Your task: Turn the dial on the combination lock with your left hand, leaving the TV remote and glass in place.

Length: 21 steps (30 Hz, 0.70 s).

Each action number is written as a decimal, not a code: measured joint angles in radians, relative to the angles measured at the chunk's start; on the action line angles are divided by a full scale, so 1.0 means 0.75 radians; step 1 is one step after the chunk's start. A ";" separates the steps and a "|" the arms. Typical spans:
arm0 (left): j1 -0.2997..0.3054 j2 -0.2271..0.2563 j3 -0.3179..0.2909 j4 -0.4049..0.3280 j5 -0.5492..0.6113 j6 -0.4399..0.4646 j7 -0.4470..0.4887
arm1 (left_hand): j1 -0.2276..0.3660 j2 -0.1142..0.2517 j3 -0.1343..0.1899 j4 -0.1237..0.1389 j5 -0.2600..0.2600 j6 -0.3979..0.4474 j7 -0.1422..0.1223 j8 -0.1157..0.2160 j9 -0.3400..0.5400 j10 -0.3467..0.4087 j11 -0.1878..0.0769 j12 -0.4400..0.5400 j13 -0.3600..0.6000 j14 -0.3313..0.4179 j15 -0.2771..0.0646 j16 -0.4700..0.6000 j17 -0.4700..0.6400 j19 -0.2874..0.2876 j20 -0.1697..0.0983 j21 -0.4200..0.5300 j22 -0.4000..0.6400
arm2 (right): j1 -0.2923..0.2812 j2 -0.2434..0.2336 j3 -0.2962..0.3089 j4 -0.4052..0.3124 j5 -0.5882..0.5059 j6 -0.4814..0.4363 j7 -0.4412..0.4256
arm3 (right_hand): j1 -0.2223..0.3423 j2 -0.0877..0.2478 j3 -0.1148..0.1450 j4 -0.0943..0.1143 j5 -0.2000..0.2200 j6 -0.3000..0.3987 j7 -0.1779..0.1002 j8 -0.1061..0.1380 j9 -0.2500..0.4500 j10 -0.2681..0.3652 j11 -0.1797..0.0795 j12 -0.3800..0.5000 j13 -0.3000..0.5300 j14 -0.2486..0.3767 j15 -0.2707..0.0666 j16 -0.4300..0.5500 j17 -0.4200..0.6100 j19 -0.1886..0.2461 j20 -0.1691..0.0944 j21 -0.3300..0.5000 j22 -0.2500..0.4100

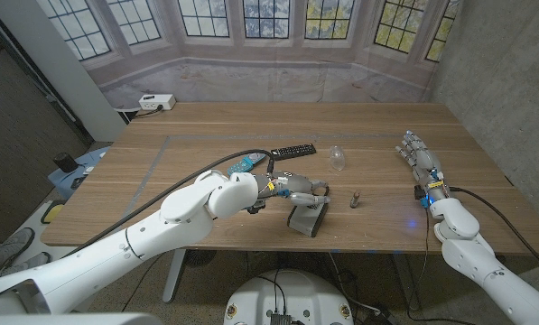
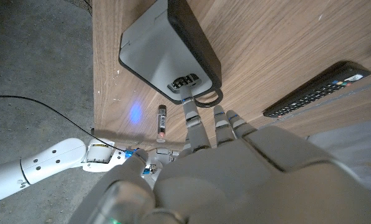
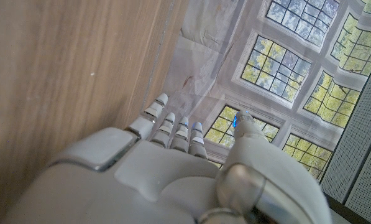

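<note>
The combination lock (image 1: 308, 218) is a grey box with a black side lying near the table's front edge; its dial row (image 2: 185, 81) and shackle (image 2: 205, 98) show in the left wrist view. My left hand (image 1: 298, 188) hovers just behind it with fingers stretched out, and one fingertip (image 2: 189, 107) touches the dial end of the lock (image 2: 166, 43). It grips nothing. The black TV remote (image 1: 292, 150) lies behind the hand, and the clear glass (image 1: 339, 159) stands to its right. My right hand (image 1: 421, 162) stands at the table's right side, fingers extended and empty.
A small dark tube (image 1: 355, 199) stands right of the lock. A blue object (image 1: 242, 165) sits left of the remote. A white power strip (image 1: 156, 102) lies at the far left corner. The left arm's black cable (image 1: 206, 169) runs over the table.
</note>
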 measured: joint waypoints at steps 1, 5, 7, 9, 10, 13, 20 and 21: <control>0.000 -0.001 -0.001 0.001 0.001 -0.003 -0.001 | 0.000 0.000 0.000 0.000 0.000 0.000 0.000 0.000 0.000 0.000 0.000 0.000 0.000 0.000 0.000 0.000 0.000 0.000 0.000 0.000 0.000 | -0.003 0.000 0.000 -0.001 0.000 0.001 -0.001 | 0.000 0.000 0.000 0.000 0.000 0.000 0.000 0.000 0.000 0.000 0.000 0.000 0.000 0.000 0.000 0.000 0.000 0.000 0.000 0.000 0.000; 0.001 -0.003 -0.002 0.005 0.003 -0.011 -0.003 | 0.000 0.000 0.000 0.000 0.000 0.000 0.000 0.000 0.000 0.000 0.000 0.000 0.000 0.000 0.000 0.000 0.000 0.000 0.000 0.000 0.000 | -0.007 0.000 0.002 -0.003 0.000 0.001 -0.003 | 0.000 0.000 0.000 0.000 0.000 0.000 0.000 0.000 0.000 0.000 0.000 0.000 0.000 0.000 0.000 0.000 0.000 0.000 0.000 0.000 0.000; 0.001 -0.006 -0.003 0.007 0.005 -0.013 -0.004 | 0.000 0.000 0.000 0.000 0.000 0.000 0.000 0.000 0.000 0.000 0.000 0.000 0.000 0.000 0.000 0.000 0.000 0.000 0.000 0.000 0.000 | -0.008 0.000 0.002 -0.004 0.000 0.001 -0.004 | 0.000 0.000 0.000 0.000 0.000 0.000 0.000 0.000 0.000 0.000 0.000 0.000 0.000 0.000 0.000 0.000 0.000 0.000 0.000 0.000 0.000; 0.001 -0.007 -0.004 0.009 0.007 -0.016 -0.005 | 0.000 0.000 0.004 -0.004 0.000 0.000 0.000 0.000 0.000 0.000 0.000 0.000 0.000 0.000 0.000 0.000 0.000 0.000 0.000 0.000 0.000 | -0.010 0.000 0.002 -0.004 0.000 0.001 -0.004 | 0.000 0.000 0.000 0.000 0.000 0.000 0.000 0.000 0.000 0.000 0.000 0.000 0.000 0.000 0.000 0.000 0.000 0.000 0.000 0.000 0.000; 0.001 -0.008 -0.004 0.010 0.009 -0.018 -0.005 | 0.000 0.000 0.006 -0.006 0.000 0.000 0.000 0.000 0.000 0.000 0.000 0.000 0.000 0.000 0.000 0.000 0.000 0.000 0.000 0.000 0.000 | -0.011 0.000 0.003 -0.005 0.000 0.001 -0.004 | 0.000 0.000 0.000 0.000 0.000 0.000 0.000 0.000 0.000 0.000 0.000 0.000 0.000 0.000 0.000 0.000 0.000 0.000 0.000 0.000 0.000; 0.001 -0.011 -0.005 0.012 0.010 -0.020 -0.006 | 0.000 0.000 0.006 -0.005 0.000 0.000 0.000 0.000 0.000 0.000 0.000 0.000 0.000 0.000 0.000 0.000 0.000 0.000 0.000 0.000 0.000 | -0.011 0.000 0.003 -0.005 0.000 0.001 -0.004 | 0.000 0.000 0.000 0.000 0.000 0.000 0.000 0.000 0.000 0.000 0.000 0.000 0.000 0.000 0.000 0.000 0.000 0.000 0.000 0.000 0.000; 0.002 -0.016 -0.006 0.017 0.024 -0.026 -0.008 | 0.000 0.000 0.011 0.000 0.000 0.000 0.000 0.000 0.000 0.000 0.000 0.000 0.000 0.000 0.000 0.000 0.000 0.000 0.000 0.000 0.000 | -0.008 0.000 0.003 -0.001 0.000 0.001 0.000 | 0.000 0.000 0.000 0.000 0.000 0.000 0.000 0.000 0.000 0.000 0.000 0.000 0.000 0.000 0.000 0.000 0.000 0.000 0.000 0.000 0.000; 0.002 -0.017 -0.006 0.018 0.028 -0.028 -0.009 | 0.000 0.000 0.011 0.000 0.000 0.000 0.000 0.000 0.000 0.000 0.000 0.000 0.000 0.000 0.000 0.000 0.000 0.000 0.000 0.000 0.000 | -0.007 0.000 0.003 0.001 0.000 0.001 0.001 | 0.000 0.000 0.000 0.000 0.000 0.000 0.000 0.000 0.000 0.000 0.000 0.000 0.000 0.000 0.000 0.000 0.000 0.000 0.000 0.000 0.000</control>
